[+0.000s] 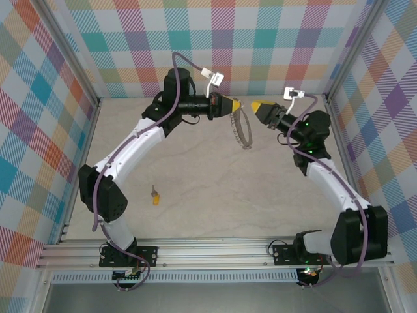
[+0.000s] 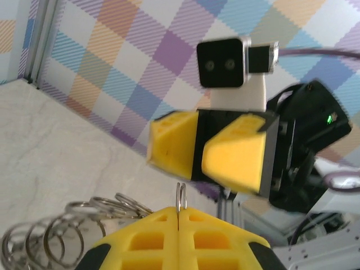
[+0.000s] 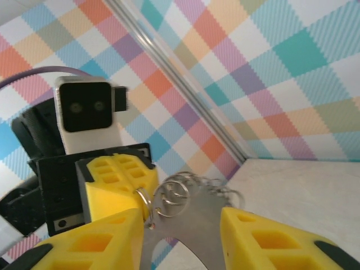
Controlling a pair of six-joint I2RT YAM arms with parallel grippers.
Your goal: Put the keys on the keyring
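Seen from the left wrist, the left gripper (image 2: 179,220) sits at the bottom centre of the frame. Its two yellow fingers are pressed together, and a thin doubled wire of the keyring (image 2: 76,232) is pinched between their tips and stands up above them. The remainder of the keyring, a row of small overlapping silvery loops, trails away to the lower left. Facing it in the middle of the frame is the right gripper (image 2: 198,151), its yellow fingers apart, with a black camera (image 2: 224,63) on a white mount above it.

Seen from the right wrist, the right gripper's fingers rise from the lower left and lower right with a wide gap between them, gripping nothing. The keyring hangs in that gap, clamped by the left gripper at centre left. Whether a loop brushes the lower-left finger cannot be told.

From above, the two grippers point tip to tip in the upper middle of the frame, just apart. The keyring dangles below the left one, over the pale marbled desk (image 1: 215,195). The key (image 1: 155,195), tiny with a yellow-orange head, lies on the desk at lower left, well apart from the keyring. Checked pastel walls (image 1: 273,39) surround the desk.
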